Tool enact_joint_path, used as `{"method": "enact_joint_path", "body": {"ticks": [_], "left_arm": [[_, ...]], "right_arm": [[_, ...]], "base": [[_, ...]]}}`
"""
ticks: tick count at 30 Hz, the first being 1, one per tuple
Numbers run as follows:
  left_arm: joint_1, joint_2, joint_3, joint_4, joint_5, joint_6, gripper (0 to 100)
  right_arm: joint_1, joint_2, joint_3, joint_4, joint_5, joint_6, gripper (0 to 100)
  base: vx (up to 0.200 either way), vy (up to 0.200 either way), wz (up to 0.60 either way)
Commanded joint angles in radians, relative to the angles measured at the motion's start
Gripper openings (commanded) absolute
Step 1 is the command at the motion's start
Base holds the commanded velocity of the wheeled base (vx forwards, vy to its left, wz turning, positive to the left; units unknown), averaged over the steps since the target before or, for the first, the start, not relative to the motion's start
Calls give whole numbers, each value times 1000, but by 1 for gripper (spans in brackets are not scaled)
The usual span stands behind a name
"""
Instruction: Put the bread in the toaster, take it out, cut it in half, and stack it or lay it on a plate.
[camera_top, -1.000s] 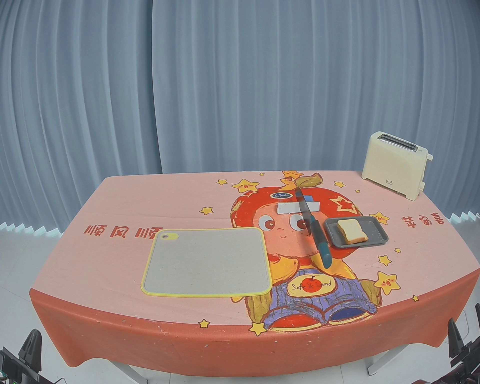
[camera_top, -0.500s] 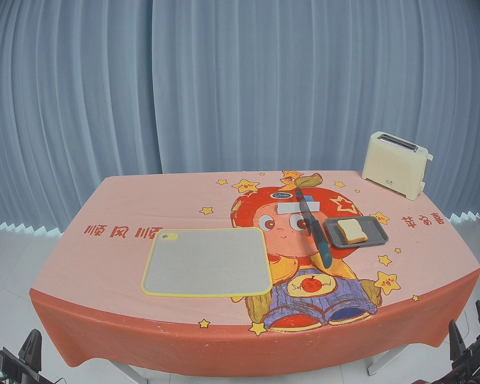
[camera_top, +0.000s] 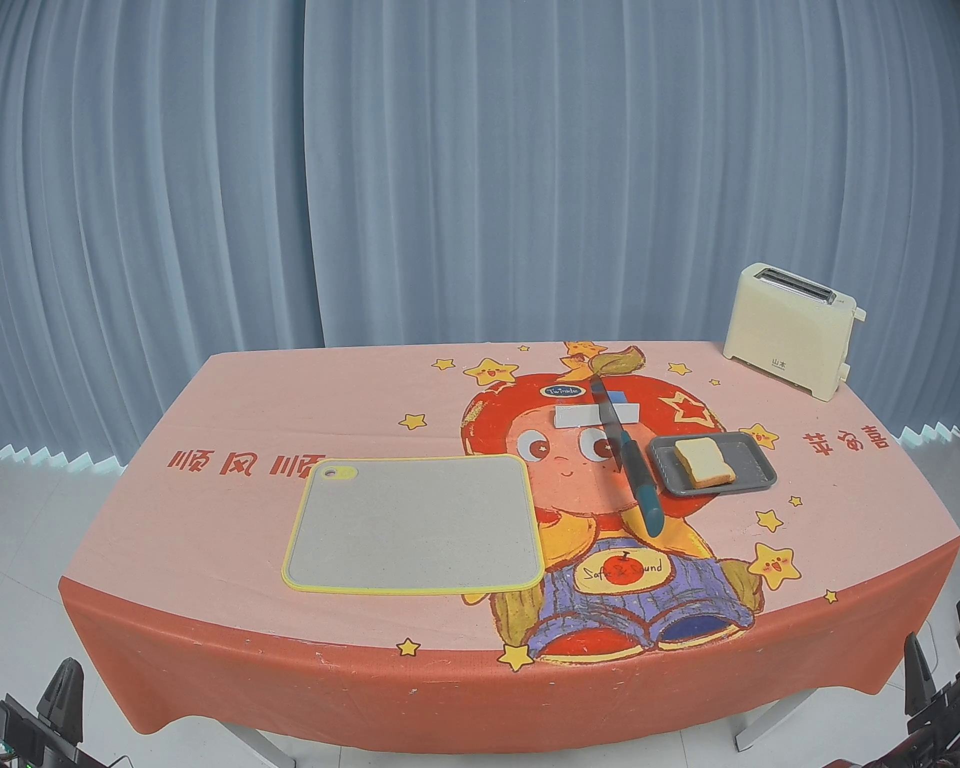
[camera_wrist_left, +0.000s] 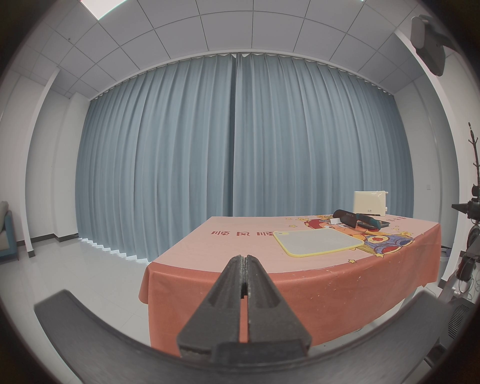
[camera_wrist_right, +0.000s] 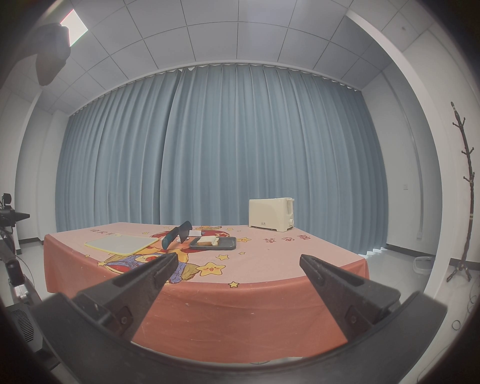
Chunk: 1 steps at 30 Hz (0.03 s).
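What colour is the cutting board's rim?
Yellow, around a grey cutting board; clearest in the head view.

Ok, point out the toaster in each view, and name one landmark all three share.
Head view: toaster on the table's far right corner, beyond the grey tray.
Left wrist view: toaster at the table's far end, beyond the knife.
Right wrist view: toaster on the table's far side, past the grey tray.
Shared landmark: the yellow-rimmed cutting board.
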Motion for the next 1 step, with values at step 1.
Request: {"method": "enact_joint_path", "body": {"ticks": [1], "left_arm": [[0,-16,18,-2,0,1,0]], "right_arm": [[-1,-18,18,0,1,-2,100]], "base": [[0,0,0]]}}
